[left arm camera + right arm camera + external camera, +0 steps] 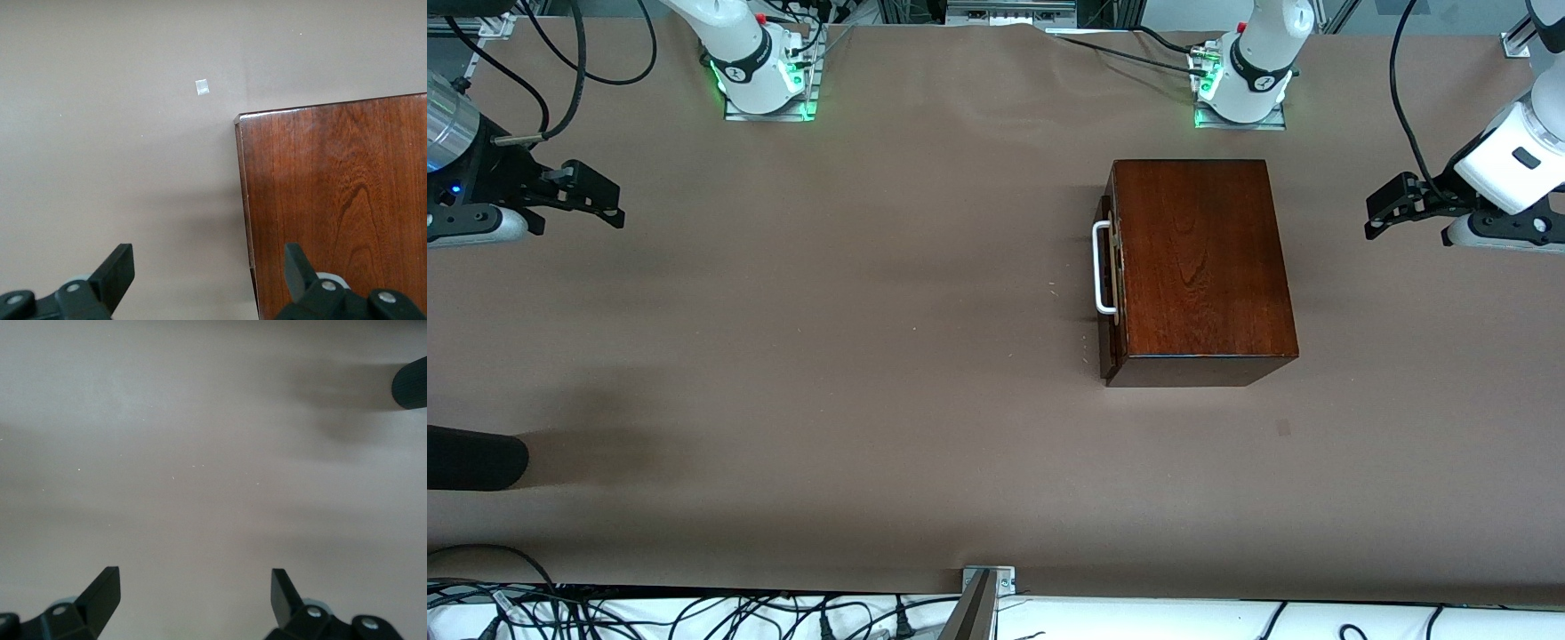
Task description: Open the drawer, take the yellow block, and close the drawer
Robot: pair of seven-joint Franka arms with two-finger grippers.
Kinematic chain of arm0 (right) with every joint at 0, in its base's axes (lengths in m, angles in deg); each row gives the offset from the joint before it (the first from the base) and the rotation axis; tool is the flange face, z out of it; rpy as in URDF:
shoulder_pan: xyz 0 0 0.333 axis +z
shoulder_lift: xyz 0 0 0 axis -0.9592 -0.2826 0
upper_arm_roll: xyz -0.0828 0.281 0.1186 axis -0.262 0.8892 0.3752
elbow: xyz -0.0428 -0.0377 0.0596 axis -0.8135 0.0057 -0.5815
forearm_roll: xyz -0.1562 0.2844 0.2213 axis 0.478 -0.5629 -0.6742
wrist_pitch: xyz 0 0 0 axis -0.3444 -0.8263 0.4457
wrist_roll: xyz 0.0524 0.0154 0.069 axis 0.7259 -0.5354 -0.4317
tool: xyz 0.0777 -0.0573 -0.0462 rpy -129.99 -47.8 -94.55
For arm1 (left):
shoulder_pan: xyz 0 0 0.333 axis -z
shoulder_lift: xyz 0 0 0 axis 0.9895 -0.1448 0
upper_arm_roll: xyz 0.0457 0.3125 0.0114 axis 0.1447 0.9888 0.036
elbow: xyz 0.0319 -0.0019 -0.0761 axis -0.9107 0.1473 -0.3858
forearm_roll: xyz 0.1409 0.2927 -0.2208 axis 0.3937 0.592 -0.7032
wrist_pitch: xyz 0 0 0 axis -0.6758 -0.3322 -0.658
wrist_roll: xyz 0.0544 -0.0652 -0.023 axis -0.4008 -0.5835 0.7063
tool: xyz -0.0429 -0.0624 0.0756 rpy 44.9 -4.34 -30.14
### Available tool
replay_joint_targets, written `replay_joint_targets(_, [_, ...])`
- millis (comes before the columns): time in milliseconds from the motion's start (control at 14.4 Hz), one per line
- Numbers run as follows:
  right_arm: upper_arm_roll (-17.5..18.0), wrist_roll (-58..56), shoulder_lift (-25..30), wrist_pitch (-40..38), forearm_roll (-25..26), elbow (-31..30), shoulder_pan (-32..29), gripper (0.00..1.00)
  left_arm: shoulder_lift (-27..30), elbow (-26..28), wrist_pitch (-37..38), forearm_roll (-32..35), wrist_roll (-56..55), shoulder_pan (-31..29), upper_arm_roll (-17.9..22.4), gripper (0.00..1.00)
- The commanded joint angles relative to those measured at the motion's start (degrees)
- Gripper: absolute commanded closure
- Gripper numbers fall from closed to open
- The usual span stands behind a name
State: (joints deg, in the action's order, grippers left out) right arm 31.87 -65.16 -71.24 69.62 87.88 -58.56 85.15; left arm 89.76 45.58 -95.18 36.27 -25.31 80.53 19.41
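Note:
The dark reddish-brown wooden box (1200,267) stands on the table near the left arm's base. Its drawer (1112,342) is pushed in, with the white bar handle (1100,267) facing the right arm's end of the table. The yellow block is hidden. My left gripper (1371,220) is open and empty, up over the table at the left arm's end, beside the box. In the left wrist view (208,257) it shows over the box's edge (333,200). My right gripper (616,206) is open and empty over the table at the right arm's end, apart from the box; under it (193,577) is bare table.
A black cylinder (471,458) juts in over the table's edge at the right arm's end, nearer the front camera; it also shows in the right wrist view (410,383). A small square mark (1282,428) lies on the brown table cover (854,338), nearer the camera than the box.

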Motion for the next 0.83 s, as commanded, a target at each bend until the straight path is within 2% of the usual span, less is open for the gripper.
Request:
replay_joint_targets(0, [0.1, 0.1, 0.5, -0.4, 0.8, 0.0, 0.2, 0.0, -0.6, -1.7, 1.1, 0.5, 0.2, 0.0, -0.3, 0.0])
replay_joint_targets(554, [0.1, 0.1, 0.5, -0.4, 0.8, 0.0, 0.2, 0.0, -0.5, -1.8, 3.1, 0.1, -0.2, 0.3, -0.6, 0.0])
replay_joint_targets(762, [0.1, 0.1, 0.5, -0.4, 0.8, 0.0, 0.2, 0.0, -1.1, -2.4, 8.5, 3.5, -0.8, 1.2, -6.6, 0.0])
